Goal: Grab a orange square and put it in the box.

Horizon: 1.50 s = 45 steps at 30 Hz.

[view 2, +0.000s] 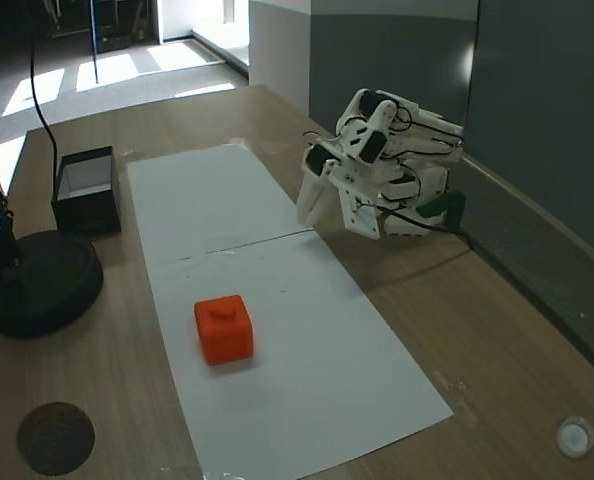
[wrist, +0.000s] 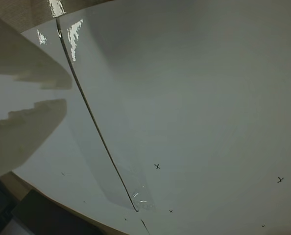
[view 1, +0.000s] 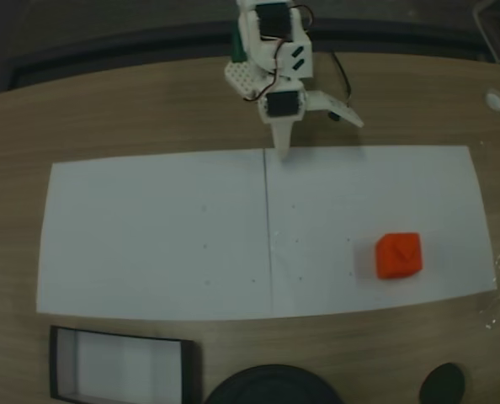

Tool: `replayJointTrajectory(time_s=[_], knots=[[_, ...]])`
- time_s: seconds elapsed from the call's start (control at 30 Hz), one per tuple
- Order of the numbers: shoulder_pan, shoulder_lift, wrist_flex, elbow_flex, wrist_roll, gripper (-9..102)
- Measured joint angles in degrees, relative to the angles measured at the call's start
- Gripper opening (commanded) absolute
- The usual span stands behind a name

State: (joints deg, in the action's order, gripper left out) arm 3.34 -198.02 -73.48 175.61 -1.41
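Your tool [view 1: 309,135] sits folded back at the far edge of the white sheet [view 1: 149,236], one finger pointing down at the sheet's rim and the other angled out to the side, so the jaws stand spread and hold nothing; in a fixed view from the side [view 2: 312,200] it hangs low near the arm's base, which reads as a rest pose before any reach. The square [view 1: 399,255] lies on the sheet, well apart from the tool, toward the right of the sheet in the top-down fixed view and nearer the camera in the side one [view 2: 224,328]. It rests flat on one face and is close to a cube, so it has no real long axis; its sides run a little askew to the sheet's edges, and a small raised ridge marks its top. That skew matters, I judge: you will want the fingers turned to meet two opposite flat sides, not the corners. The box [view 1: 119,366] stands off the sheet on the bare bench [view 1: 107,118], at the opposite end from the square, open side up, beside a round black base [view 2: 39,283]. The wrist view looks down on bare sheet [wrist: 194,98] and its seam, with a pale finger [wrist: 23,132] at the left edge. The grab is not yet begun.
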Motion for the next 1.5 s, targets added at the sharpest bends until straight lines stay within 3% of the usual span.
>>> replayJointTrajectory(time_s=[0.47, 0.67, 0.83, 1.1, 1.37, 1.5], knots=[[0.0, 0.0, 0.4, 0.0, 0.0, 1], [0.0, 0.2, 10.2, -3.8, 0.1, 27], [2.4, 3.3, 11.0, -14.1, 0.1, 27], [9.6, 35.4, 10.3, -38.5, 0.1, 33], [19.1, 80.2, -0.3, -72.7, 0.7, 33], [20.7, 97.2, -1.6, -86.1, 3.3, 33]])
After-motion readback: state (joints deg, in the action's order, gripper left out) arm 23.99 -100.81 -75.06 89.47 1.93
